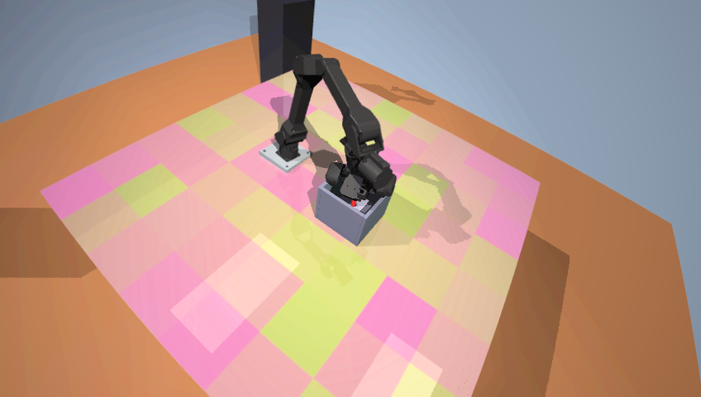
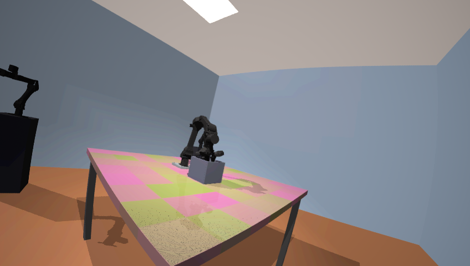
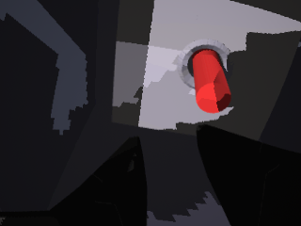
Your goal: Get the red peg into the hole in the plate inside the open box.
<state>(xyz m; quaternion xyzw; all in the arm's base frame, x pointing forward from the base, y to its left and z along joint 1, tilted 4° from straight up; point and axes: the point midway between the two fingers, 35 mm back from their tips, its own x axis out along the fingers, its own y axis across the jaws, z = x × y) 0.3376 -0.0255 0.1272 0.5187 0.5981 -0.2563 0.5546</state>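
Observation:
The red peg (image 1: 353,203) (image 3: 212,89) stands in the ringed hole of the pale plate (image 3: 165,24) at the bottom of the box. Part of its length shows above the ring; how deep it sits cannot be seen. The grey-blue open box (image 1: 339,216) (image 2: 198,169) stands on the table, its walls hiding the peg in the exterior view. My gripper (image 3: 168,141) reaches down inside the box. Its two dark fingertips are apart with nothing between them in the wrist view. The peg's top end shows beyond the fingertips, nearer the right one. In the top and exterior views the fingers are hidden.
The box walls stand close around my gripper. My arm's pale base plate (image 1: 268,155) (image 2: 177,165) is bolted to the patchwork table (image 1: 314,339) (image 2: 132,194) behind the box. Another dark arm (image 2: 27,90) stands on a black pedestal (image 2: 13,151) off the table.

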